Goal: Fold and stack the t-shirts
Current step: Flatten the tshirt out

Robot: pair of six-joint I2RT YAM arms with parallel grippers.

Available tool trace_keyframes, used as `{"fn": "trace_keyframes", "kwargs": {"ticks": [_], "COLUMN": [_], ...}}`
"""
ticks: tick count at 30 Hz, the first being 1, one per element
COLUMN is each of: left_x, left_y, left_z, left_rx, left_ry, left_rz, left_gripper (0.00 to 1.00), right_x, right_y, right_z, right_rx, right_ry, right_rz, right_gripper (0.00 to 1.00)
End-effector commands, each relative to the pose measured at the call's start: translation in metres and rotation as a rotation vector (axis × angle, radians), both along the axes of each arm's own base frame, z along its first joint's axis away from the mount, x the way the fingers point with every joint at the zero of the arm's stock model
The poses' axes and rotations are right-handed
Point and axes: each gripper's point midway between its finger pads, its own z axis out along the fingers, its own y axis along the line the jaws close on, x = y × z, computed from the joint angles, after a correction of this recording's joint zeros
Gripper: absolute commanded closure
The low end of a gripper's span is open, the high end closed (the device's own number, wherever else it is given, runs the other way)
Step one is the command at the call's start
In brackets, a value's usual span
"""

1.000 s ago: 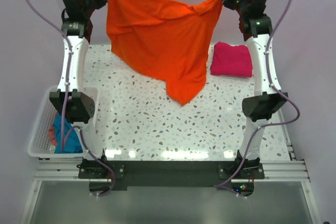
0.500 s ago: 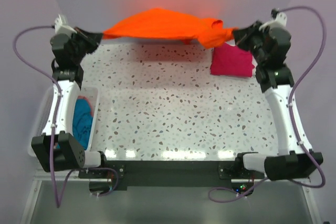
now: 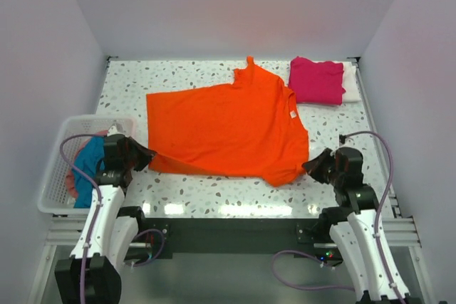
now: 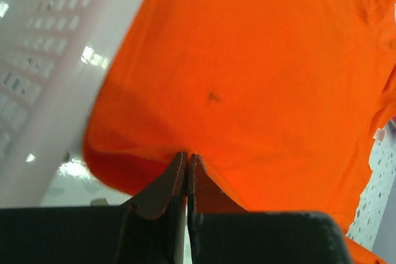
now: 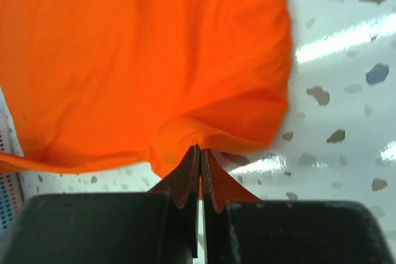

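Note:
The orange t-shirt [image 3: 228, 127] lies spread flat across the middle of the table, neck toward the right. My left gripper [image 3: 146, 154] is shut on its near left corner, and the left wrist view shows the cloth [image 4: 247, 72] pinched at the fingertips. My right gripper [image 3: 311, 166] is shut on the near right corner, the shoulder and sleeve cloth bunched at its tips. A folded magenta-pink t-shirt [image 3: 315, 80] sits at the back right on a folded white t-shirt [image 3: 350, 83]. A teal-blue t-shirt [image 3: 87, 167] lies in the basket.
The white slatted basket [image 3: 60, 169] stands on the table's near left corner, close beside my left arm; its wall [image 4: 55, 60] fills the left of the left wrist view. Speckled tabletop [image 3: 214, 190] shows along the near edge. Lilac walls enclose the table.
Both arms swung down from high at the back to the near edge, pulling the orange t-shirt from hanging in the air to lying spread flat on the table.

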Motion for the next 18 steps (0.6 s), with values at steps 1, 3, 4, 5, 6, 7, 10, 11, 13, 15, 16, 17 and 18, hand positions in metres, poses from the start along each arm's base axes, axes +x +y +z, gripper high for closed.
{"fn": "trace_keyframes", "kwargs": {"ticks": [1, 3, 4, 5, 6, 7, 10, 11, 13, 15, 16, 17, 18], "left_x": [-0.009, -0.013, -0.014, -0.013, -0.013, -0.013, -0.013, -0.011, -0.013, -0.016, -0.015, -0.016, -0.020], "left_y": [0.000, -0.001, 0.000, 0.001, 0.002, 0.002, 0.002, 0.007, 0.013, 0.019, 0.021, 0.022, 0.026], "left_z": [0.006, 0.010, 0.011, 0.013, 0.014, 0.014, 0.016, 0.022, 0.024, 0.032, 0.041, 0.044, 0.043], "left_rx": [0.026, 0.034, 0.033, 0.034, 0.037, 0.037, 0.037, 0.050, 0.064, 0.079, 0.077, 0.078, 0.088], "left_ry": [0.008, 0.011, 0.013, 0.011, 0.014, 0.016, 0.036, 0.027, 0.043, 0.052, 0.041, 0.045, 0.062], "left_rz": [0.059, 0.071, 0.080, 0.085, 0.089, 0.087, 0.095, 0.116, 0.150, 0.188, 0.206, 0.219, 0.239], "left_gripper": [1.00, 1.00, 1.00, 1.00, 1.00, 1.00, 1.00, 1.00, 1.00, 1.00, 1.00, 1.00, 1.00], "right_x": [-0.028, -0.035, -0.036, -0.034, -0.030, -0.027, -0.009, -0.001, 0.013, 0.031, 0.042, 0.048, 0.056], "right_y": [0.009, 0.008, 0.009, 0.009, 0.010, 0.011, 0.011, 0.012, 0.012, 0.011, 0.011, 0.012, 0.013], "right_z": [-0.011, -0.008, -0.005, -0.002, 0.005, 0.008, 0.023, 0.031, 0.042, 0.061, 0.062, 0.066, 0.074], "right_rx": [0.082, 0.091, 0.098, 0.100, 0.102, 0.101, 0.068, 0.066, 0.052, 0.034, 0.029, 0.031, 0.031], "right_ry": [0.060, 0.051, 0.046, 0.034, 0.016, 0.015, 0.002, -0.022, -0.023, -0.071, -0.068, -0.074, -0.090], "right_rz": [-0.002, -0.015, -0.014, -0.014, -0.013, -0.005, 0.026, 0.035, 0.038, 0.040, 0.042, 0.046, 0.050], "right_gripper": [1.00, 1.00, 1.00, 1.00, 1.00, 1.00, 1.00, 1.00, 1.00, 1.00, 1.00, 1.00, 1.00]}}
